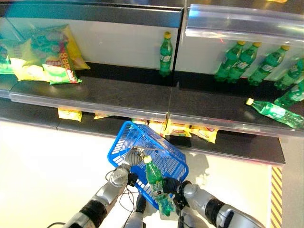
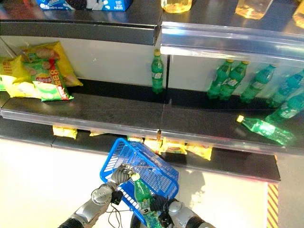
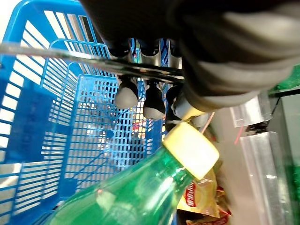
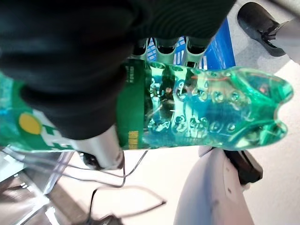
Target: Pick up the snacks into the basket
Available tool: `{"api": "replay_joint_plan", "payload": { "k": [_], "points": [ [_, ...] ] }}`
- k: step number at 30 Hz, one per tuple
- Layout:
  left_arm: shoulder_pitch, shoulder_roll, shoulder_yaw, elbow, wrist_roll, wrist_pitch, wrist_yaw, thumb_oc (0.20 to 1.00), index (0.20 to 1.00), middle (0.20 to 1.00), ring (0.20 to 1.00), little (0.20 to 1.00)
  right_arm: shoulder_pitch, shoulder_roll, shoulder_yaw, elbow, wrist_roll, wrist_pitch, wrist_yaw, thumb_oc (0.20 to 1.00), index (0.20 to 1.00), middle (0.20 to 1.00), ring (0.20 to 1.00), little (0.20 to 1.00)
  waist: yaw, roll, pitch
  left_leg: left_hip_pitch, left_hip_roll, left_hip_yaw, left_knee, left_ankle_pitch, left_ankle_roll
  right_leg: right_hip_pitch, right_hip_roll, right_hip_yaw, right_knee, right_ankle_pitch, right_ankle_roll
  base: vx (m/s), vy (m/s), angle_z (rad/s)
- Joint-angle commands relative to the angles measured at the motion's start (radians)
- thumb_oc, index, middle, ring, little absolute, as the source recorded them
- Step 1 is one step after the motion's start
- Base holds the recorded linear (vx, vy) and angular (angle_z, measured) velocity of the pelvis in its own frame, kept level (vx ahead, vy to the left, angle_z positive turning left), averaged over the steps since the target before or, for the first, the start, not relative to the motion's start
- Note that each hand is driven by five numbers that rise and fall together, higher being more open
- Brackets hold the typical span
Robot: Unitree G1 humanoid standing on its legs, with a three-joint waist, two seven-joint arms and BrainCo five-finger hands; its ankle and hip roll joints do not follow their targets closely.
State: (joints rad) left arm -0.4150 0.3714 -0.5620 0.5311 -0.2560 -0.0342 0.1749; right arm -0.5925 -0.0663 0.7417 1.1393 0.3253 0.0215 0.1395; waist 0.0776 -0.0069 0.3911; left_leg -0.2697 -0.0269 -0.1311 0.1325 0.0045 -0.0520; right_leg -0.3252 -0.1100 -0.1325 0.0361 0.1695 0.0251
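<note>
The green bottle with the yellow cap was in the right hand, whose fingers were curled round its lower body; the right wrist view showed the bottle's clear green base sticking out past the dark cover. The bottle stood tilted, cap end up, at the near rim of the blue basket, its neck lying over the basket's edge and the cap just beside the left hand's fingertips. The left hand was closed on the basket's thin wire handle, holding the basket tipped with its open mouth turned toward the robot and its far rim close under the front edge of the middle shelf.

Yellow snack bags lay in a row on the lowest shelf, just behind the basket's far rim. On the middle shelf a heap of yellow and green snack bags sat at the left end, one green bottle stood upright near the centre divider, a group of green bottles leaned together toward the right end, and one bottle lay on its side near the right front edge. Pale bare floor spread out to the left of the basket; a yellow striped strip ran along the floor at the right.
</note>
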Motion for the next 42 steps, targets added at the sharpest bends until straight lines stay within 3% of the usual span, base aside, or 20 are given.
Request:
{"api": "replay_joint_plan", "payload": {
  "k": [1,9,10,15,20,26,32,34,35,42],
  "points": [
    [-0.105,-0.015,-0.014,-0.210,-0.041,-0.109,-0.008,0.200,0.200,0.200,0.200,0.200,-0.026,0.062,-0.025,0.025,-0.041,0.014,-0.034,0.200,0.200,0.200,0.200,0.200,0.030,0.009,0.007,-0.047,-0.027,-0.026,-0.014,0.021,0.009,-0.008,-0.064,0.035,0.166,-0.179,0.114,0.01,-0.034,0.33],
    [-0.130,-0.002,-0.042,-0.358,-0.070,-0.105,-0.001,0.200,0.200,0.200,0.200,0.200,-0.134,0.073,-0.159,0.156,-0.005,0.037,-0.112,0.200,0.200,0.200,0.200,0.200,0.071,0.073,0.049,-0.098,-0.047,-0.069,0.002,0.033,0.009,-0.043,-0.083,0.001,0.205,-0.198,0.109,-0.02,-0.017,0.19],
    [-0.133,0.005,-0.045,-0.403,-0.086,-0.108,-0.003,0.200,0.200,0.200,0.200,0.200,-0.172,0.057,-0.216,0.184,0.032,0.042,-0.139,0.200,0.200,0.200,0.200,0.200,0.087,0.093,0.056,-0.112,-0.055,-0.080,0.008,0.037,0.007,-0.051,-0.090,-0.010,0.211,-0.202,0.108,-0.02,-0.003,0.27],
    [-0.138,0.022,-0.058,-0.488,-0.107,-0.118,-0.025,0.200,0.200,0.200,0.200,0.200,-0.260,0.008,-0.291,0.229,0.064,0.055,-0.164,0.200,0.200,0.200,0.200,0.200,0.113,0.126,0.067,-0.131,-0.069,-0.096,0.013,0.039,0.010,-0.066,-0.103,-0.022,0.223,-0.205,0.108,-0.03,0.005,0.17],
    [-0.151,0.034,-0.077,-0.556,-0.101,-0.126,-0.030,0.200,0.200,0.200,0.200,0.200,-0.350,-0.073,-0.430,0.250,0.227,0.042,-0.216,0.200,0.200,0.200,0.200,0.200,0.136,0.181,0.080,-0.151,-0.088,-0.109,0.006,0.054,0.009,-0.088,-0.131,-0.037,0.248,-0.213,0.111,-0.02,0.029,0.16],
    [-0.150,0.028,-0.079,-0.573,-0.106,-0.123,-0.023,0.200,0.200,0.200,0.200,0.200,-0.390,-0.091,-0.475,0.291,0.268,0.048,-0.246,0.200,0.200,0.200,0.200,0.200,0.138,0.202,0.090,-0.164,-0.102,-0.113,0.006,0.058,0.014,-0.103,-0.141,-0.035,0.262,-0.216,0.113,-0.01,0.034,0.13],
    [-0.141,0.028,-0.092,-0.605,-0.117,-0.123,-0.028,0.200,0.200,0.200,0.200,0.200,-0.415,-0.089,-0.476,0.295,0.256,0.048,-0.265,0.200,0.200,0.200,0.200,0.200,0.136,0.204,0.099,-0.176,-0.102,-0.103,0.018,0.051,0.018,-0.116,-0.140,-0.020,0.260,-0.215,0.113,0.00,0.026,0.04],
    [-0.138,0.028,-0.095,-0.608,-0.119,-0.125,-0.030,0.200,0.200,0.200,0.200,0.200,-0.424,-0.089,-0.474,0.294,0.251,0.047,-0.264,0.351,0.351,0.351,0.351,0.351,0.135,0.203,0.103,-0.175,-0.103,-0.100,0.023,0.044,0.017,-0.117,-0.140,-0.018,0.267,-0.223,0.112,0.00,0.000,0.00],
    [-0.140,0.025,-0.101,-0.606,-0.121,-0.123,-0.030,0.200,0.200,0.200,0.200,0.200,-0.430,-0.090,-0.471,0.289,0.255,0.046,-0.269,1.000,1.000,1.000,1.000,1.000,0.133,0.203,0.105,-0.176,-0.103,-0.099,0.022,0.046,0.017,-0.119,-0.139,-0.017,0.267,-0.222,0.111,0.00,0.000,0.00],
    [-0.126,0.016,-0.121,-0.596,-0.127,-0.111,-0.036,0.200,0.200,0.200,0.200,0.200,-0.468,-0.076,-0.459,0.278,0.270,0.041,-0.281,1.000,1.000,1.000,1.000,1.000,0.120,0.192,0.109,-0.175,-0.099,-0.093,0.016,0.048,0.017,-0.122,-0.133,-0.011,0.263,-0.221,0.109,0.00,0.000,0.00]
  ]
}}
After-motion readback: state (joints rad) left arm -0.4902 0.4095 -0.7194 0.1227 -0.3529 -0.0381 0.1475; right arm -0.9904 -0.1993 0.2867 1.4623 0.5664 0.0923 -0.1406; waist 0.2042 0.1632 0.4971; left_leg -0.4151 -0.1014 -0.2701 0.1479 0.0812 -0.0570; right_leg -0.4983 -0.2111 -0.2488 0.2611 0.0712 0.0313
